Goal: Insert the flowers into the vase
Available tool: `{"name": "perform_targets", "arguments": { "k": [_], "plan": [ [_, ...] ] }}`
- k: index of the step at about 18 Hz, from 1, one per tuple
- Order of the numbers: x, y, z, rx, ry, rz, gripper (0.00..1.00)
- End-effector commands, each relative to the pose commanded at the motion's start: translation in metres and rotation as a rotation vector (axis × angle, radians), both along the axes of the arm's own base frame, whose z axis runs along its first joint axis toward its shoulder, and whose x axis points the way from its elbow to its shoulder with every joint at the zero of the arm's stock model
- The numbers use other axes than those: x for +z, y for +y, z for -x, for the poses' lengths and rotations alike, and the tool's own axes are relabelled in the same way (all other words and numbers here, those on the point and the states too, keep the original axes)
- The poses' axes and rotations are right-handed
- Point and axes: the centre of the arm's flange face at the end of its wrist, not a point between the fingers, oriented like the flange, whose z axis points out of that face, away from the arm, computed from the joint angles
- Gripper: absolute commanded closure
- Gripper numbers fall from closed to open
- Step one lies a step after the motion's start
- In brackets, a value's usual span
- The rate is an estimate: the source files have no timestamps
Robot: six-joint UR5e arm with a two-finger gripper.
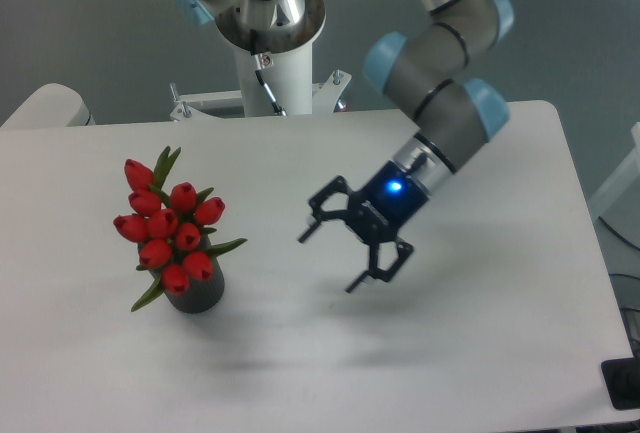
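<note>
the flowers [168,234] stand with their stems down in the vase [197,293], which sits upright on the left part of the white worktop [480,353]; the red buds bunch above and to the left of its mouth, leaning a little leftward, with one green leaf sticking out to the right and another drooping low on the left. the tool [352,251] hangs well apart from them, out to their right near the middle of the worktop, its two fingers spread wide and holding nothing, its open end pointing down and to the left toward the bunch. by the look of it the insertion is done and nothing remains to grasp. between tool and flowers lies bare worktop, and more open surface runs right and toward the near edge, so any pulling away has plenty of room; the only care is not to sweep left into the overhanging leaf.
</note>
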Motion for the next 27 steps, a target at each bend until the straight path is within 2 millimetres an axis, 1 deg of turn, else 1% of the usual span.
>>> {"name": "perform_targets", "arguments": {
  "k": [3, 7, 8, 10, 11, 14, 16, 18, 27],
  "plan": [
    [0.003, -0.001, 0.026, 0.007, 0.100, 0.125, 0.00],
    [-0.001, -0.003, 0.054, 0.004, 0.250, 0.378, 0.00],
    [-0.001, -0.001, 0.060, 0.002, 0.275, 0.422, 0.00],
    [-0.002, 0.012, 0.060, -0.016, 0.320, 0.476, 0.00],
    [0.000, 0.014, 0.065, -0.015, 0.342, 0.498, 0.00],
    [-0.001, 0.035, 0.060, -0.047, 0.414, 0.585, 0.00],
    [-0.008, 0.053, 0.050, -0.092, 0.467, 0.686, 0.00],
    [-0.011, 0.062, 0.045, -0.122, 0.502, 0.748, 0.00],
    [-0.021, 0.064, 0.043, -0.138, 0.502, 0.757, 0.00]
  ]
}}
